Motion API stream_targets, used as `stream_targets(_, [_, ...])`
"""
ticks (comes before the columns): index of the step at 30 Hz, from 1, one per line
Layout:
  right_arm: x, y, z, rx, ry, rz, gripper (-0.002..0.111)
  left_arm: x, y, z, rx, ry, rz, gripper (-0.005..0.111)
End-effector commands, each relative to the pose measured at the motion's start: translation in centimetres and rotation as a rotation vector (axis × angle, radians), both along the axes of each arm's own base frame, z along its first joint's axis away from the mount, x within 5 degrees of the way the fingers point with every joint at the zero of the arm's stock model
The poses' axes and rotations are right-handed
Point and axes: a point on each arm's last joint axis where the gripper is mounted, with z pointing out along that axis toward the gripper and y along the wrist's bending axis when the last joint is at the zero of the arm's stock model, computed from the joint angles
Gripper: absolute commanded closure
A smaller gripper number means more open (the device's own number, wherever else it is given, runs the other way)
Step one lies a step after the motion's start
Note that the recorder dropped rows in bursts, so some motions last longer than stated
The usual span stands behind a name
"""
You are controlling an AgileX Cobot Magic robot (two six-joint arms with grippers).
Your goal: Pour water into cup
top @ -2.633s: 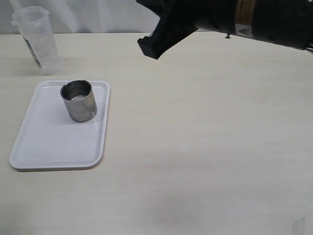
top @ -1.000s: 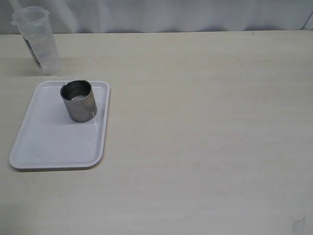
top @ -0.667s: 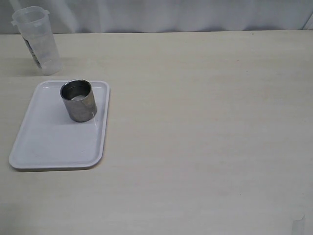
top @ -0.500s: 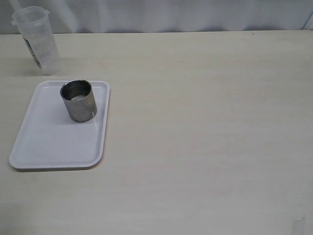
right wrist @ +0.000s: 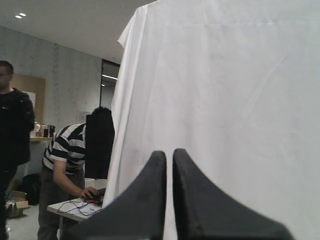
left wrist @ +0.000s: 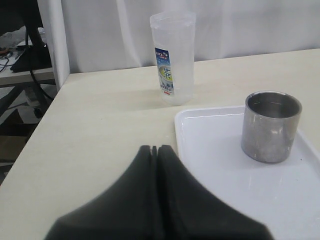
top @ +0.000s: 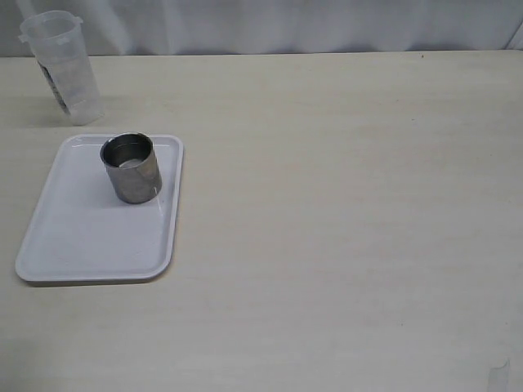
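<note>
The steel cup (top: 131, 167) stands upright at the far end of a white tray (top: 90, 237). A pale shiny patch shows low inside it; I cannot tell if it is water. The translucent plastic beaker (top: 61, 69) stands upright on the table beyond the tray, and no water line shows in it. Neither gripper is in the exterior view. In the left wrist view my left gripper (left wrist: 155, 148) is shut and empty, by the tray's (left wrist: 215, 150) near corner, well short of the cup (left wrist: 270, 127) and beaker (left wrist: 173, 57). My right gripper (right wrist: 169, 152) is shut, empty, raised and facing a white curtain.
The tray lies at the table's left side, with a wide strip of bare table between it and the table's left edge (left wrist: 30, 150). A white curtain (top: 286, 24) hangs behind the table. In the right wrist view people stand at a desk (right wrist: 75, 205) past the curtain.
The right arm, which reached across the top of the exterior view 2.6 s ago, has left that view. The cup, tray and beaker have not moved.
</note>
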Motion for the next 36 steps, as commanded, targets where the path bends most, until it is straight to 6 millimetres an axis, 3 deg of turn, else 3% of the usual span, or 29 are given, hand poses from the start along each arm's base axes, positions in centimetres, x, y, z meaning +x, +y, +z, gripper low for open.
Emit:
stream_targets(1, [0.3,-0.3,-0.3,-0.001,0.029,-0.053,0.104,0.0,0.0,-0.1,-0.004,-0.003,-0.008,0.107])
stream_targets(21, [0.6,-0.4,-0.8,0.061,0.029,-0.517,0.104,0.0,0.0,-0.1,-0.004,-0.003,-0.008,0.107])
stream_targets(31, [0.6,0.2,-0.8,0.040,-0.015,-0.496,0.104,0.0,0.0,-0.1,-0.004,-0.003,-0.008,0.107])
stream_targets(36, [1.2,0.3,-2.0,0.026,0.016,-0.482,0.104,0.0,0.0,-0.1,-0.004,-0.003,-0.008,0.107])
